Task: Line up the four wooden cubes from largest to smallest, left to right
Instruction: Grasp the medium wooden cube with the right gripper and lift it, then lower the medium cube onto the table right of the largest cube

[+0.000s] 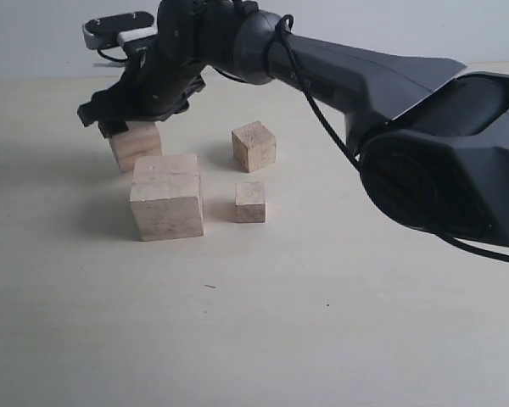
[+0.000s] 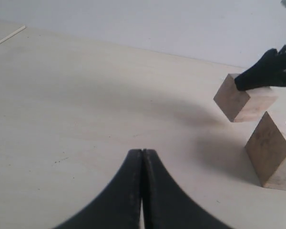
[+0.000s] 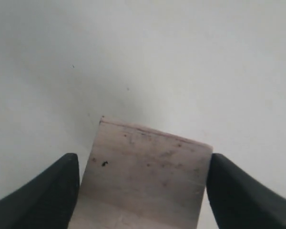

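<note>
My left gripper (image 2: 142, 157) is pinched shut on nothing. Nearest the camera, the largest cube (image 1: 167, 197) sits just below my right gripper (image 1: 129, 127), with the smallest cube (image 1: 250, 202) beyond it, farther from the gripper. The right gripper clamps a mid-sized cube (image 1: 137, 146). The fourth cube (image 1: 254, 146) stands well apart from it.

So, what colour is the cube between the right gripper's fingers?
The cube is pale wood with small dark specks; the right wrist view shows it best.
</note>
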Motion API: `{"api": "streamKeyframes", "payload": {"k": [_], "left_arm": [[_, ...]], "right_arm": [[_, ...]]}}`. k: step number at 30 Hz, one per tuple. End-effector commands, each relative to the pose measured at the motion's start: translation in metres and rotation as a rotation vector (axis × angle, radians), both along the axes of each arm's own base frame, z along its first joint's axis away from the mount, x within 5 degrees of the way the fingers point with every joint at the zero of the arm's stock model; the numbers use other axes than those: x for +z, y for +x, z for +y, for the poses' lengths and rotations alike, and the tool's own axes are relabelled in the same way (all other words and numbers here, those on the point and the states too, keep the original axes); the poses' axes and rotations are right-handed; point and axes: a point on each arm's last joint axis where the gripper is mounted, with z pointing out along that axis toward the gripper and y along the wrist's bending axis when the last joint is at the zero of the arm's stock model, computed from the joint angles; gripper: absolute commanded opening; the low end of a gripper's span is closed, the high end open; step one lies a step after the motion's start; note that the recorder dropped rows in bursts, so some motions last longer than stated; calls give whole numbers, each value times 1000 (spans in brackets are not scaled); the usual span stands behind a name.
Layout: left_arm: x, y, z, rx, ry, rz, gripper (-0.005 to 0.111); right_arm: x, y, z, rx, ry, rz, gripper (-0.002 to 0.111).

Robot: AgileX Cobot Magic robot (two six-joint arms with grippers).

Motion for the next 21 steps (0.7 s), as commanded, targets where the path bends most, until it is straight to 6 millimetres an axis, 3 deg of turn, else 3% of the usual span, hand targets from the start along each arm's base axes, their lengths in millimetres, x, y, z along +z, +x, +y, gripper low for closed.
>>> {"api": "streamKeyframes", "payload": {"k": [1,2,6,10,12,17,21], "left_arm": [[1,0,0,0,0,-14,0],[1,0,0,0,0,-14,0],[1,0,0,0,0,-14,0],[1,0,0,0,0,-14,0],[1,0,0,0,0,-14,0],[1,0,0,0,0,-14,0],[1,0,0,0,0,-14,0]], "right_arm": [[46,-1,2,26,58,-72,0],[53,-2,0,44,52,-83,0],[112,-18,-32,253,-86,-135,0],[164,-29,-61,426,-38,-178,0],[181,-32,-73,461,-32,-226,0],[180,-34,-87,517,-79,-246,0],[159,-34,-88,524,-118,-181,0]]}}
